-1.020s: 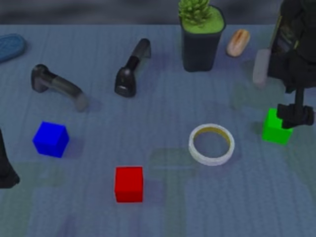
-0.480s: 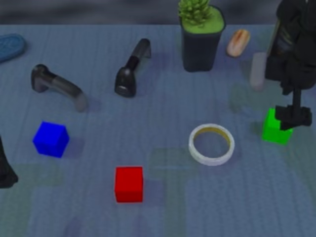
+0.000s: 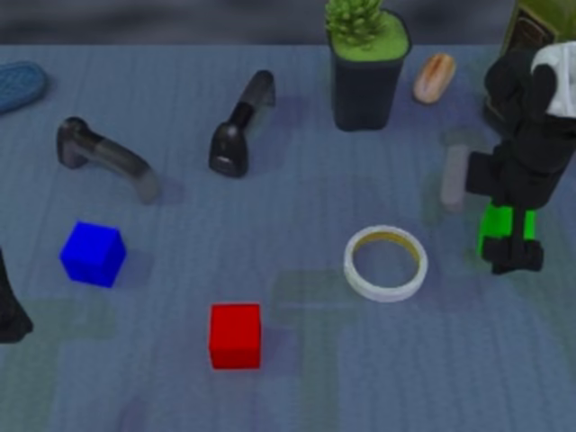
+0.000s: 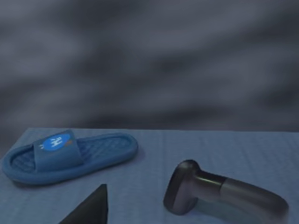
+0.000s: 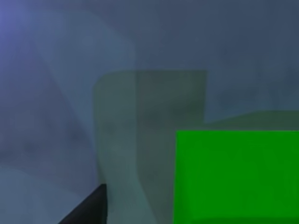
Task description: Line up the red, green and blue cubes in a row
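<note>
Green cube (image 3: 498,222) sits at the desk's (image 3: 297,189) right side, right of the white tape ring (image 3: 386,262), and the right pincer (image 3: 515,254) is down over it, covering most of it; whether the fingers grip it, I cannot tell. Left pincer parked at the left edge.

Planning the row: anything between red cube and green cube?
Top view: the white tape ring lies between red cube and green cube, which is under the right gripper.

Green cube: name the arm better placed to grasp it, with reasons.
Right. The right gripper is already down over the green cube at the table's right side, and the cube shows in the lower right of its wrist view. The left arm sits parked at the far left edge.
</note>
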### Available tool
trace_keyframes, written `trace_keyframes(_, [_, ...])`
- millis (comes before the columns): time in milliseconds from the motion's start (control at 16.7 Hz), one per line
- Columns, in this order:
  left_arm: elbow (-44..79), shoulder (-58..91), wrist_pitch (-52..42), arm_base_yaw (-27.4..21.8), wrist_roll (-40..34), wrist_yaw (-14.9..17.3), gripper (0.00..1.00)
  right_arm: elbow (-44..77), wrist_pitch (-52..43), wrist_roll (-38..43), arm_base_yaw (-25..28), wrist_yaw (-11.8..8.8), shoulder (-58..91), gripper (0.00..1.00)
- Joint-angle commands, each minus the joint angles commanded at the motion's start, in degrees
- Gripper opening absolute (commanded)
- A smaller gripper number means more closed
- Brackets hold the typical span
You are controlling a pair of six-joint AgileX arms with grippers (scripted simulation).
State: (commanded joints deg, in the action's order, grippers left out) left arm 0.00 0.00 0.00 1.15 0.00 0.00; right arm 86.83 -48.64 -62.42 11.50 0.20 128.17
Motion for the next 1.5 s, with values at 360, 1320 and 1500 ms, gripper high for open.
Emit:
trace_keyframes(360, [0.00,0.00,0.00,0.00,0.00,0.00,1.00,-0.03,0.05,0.00,0.00,0.00,0.03,0.77])
trace_keyframes(1320, [0.00,0.00,0.00,0.00,0.00,0.00,1.00,-0.03,0.05,0.00,0.00,0.00,0.03,0.00])
trace_keyframes(1500, [0.00,0.00,0.00,0.00,0.00,0.00,1.00,-0.04,-0.04,0.08,-0.14,0.03,-0.13,0.00])
